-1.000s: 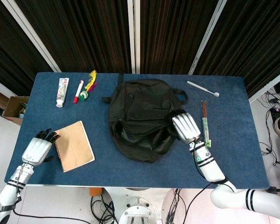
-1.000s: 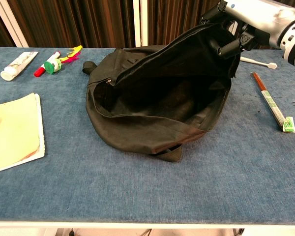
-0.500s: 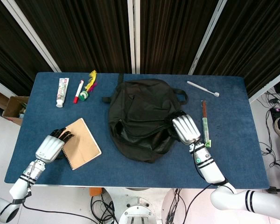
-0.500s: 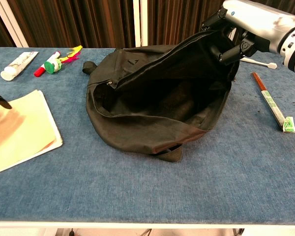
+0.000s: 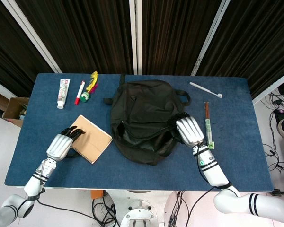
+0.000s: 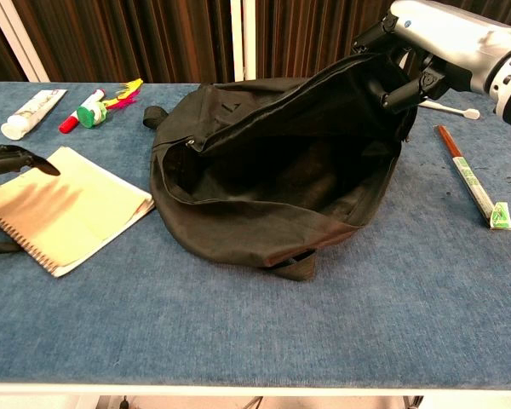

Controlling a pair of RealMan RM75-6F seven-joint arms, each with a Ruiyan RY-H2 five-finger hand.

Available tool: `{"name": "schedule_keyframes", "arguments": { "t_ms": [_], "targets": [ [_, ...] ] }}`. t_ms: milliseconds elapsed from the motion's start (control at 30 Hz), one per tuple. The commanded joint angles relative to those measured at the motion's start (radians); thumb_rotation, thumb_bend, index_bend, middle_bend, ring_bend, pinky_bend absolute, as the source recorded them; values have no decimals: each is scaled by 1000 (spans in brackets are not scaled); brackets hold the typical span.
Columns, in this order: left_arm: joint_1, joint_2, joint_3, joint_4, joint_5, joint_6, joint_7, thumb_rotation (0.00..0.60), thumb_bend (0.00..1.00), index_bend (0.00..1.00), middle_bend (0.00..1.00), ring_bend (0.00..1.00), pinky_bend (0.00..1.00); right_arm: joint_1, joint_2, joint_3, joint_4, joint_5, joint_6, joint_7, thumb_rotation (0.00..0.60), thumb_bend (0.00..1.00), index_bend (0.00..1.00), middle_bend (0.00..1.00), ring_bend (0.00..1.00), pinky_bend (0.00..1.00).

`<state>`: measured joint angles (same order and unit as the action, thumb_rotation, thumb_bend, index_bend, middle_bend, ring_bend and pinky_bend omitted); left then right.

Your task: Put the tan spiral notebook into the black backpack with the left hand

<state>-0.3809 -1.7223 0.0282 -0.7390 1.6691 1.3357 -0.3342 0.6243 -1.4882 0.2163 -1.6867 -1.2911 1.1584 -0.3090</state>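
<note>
The tan spiral notebook (image 5: 92, 139) lies flat on the blue table, its far corner touching the left side of the black backpack (image 5: 142, 109). My left hand (image 5: 61, 145) grips the notebook at its spiral edge; in the chest view its fingers (image 6: 8, 158) lie over the notebook (image 6: 72, 213) at the far left. The backpack (image 6: 272, 170) sits mid-table with its mouth wide open toward me and the inside dark. My right hand (image 5: 189, 131) holds the upper rim of the opening lifted, seen at the top right in the chest view (image 6: 426, 38).
A toothpaste tube (image 5: 62, 92), a red marker (image 5: 79, 92) and a green-and-yellow item (image 5: 89, 87) lie at the back left. A white toothbrush (image 5: 206, 90) and a wrapped chopstick pair (image 5: 208, 124) lie right of the backpack. The table's front edge (image 6: 255, 388) is close.
My left hand has slid the notebook rightward across the table and turned it, until its corner reaches the backpack. The right hand keeps holding the opening up.
</note>
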Motion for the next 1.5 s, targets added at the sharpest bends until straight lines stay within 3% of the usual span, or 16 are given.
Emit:
{"name": "schedule_keyframes", "arguments": {
  "t_ms": [33, 167, 367, 800, 1167, 1500],
  "targets": [
    [-4, -68, -19, 88, -2, 72, -67, 600, 240, 251, 238, 151, 227, 0, 0, -1, 0, 2, 1, -1, 600, 620, 617, 542, 368, 404],
    [-3, -122, -34, 172, -10, 128, -119, 600, 287, 276, 266, 169, 227, 1, 0, 2, -1, 5, 3, -1, 600, 621, 617, 542, 368, 404],
    [-22, -174, -39, 247, -21, 124, -133, 600, 287, 279, 268, 169, 227, 5, 1, 6, 0, 10, 0, 1, 600, 624, 618, 542, 368, 404],
    [-37, -231, -58, 306, -55, 142, -104, 600, 262, 482, 326, 210, 239, 8, 12, 10, 1, 14, 0, 10, 600, 625, 617, 542, 368, 404],
    [-37, -244, -58, 330, -70, 149, -100, 600, 266, 562, 368, 236, 240, 9, 10, 7, 8, 17, -2, 14, 600, 625, 617, 542, 368, 404],
    [-27, -258, -44, 363, -63, 198, -108, 600, 382, 608, 552, 410, 328, 9, 17, 12, 1, 15, 7, 18, 600, 624, 618, 542, 367, 404]
  ]
}}
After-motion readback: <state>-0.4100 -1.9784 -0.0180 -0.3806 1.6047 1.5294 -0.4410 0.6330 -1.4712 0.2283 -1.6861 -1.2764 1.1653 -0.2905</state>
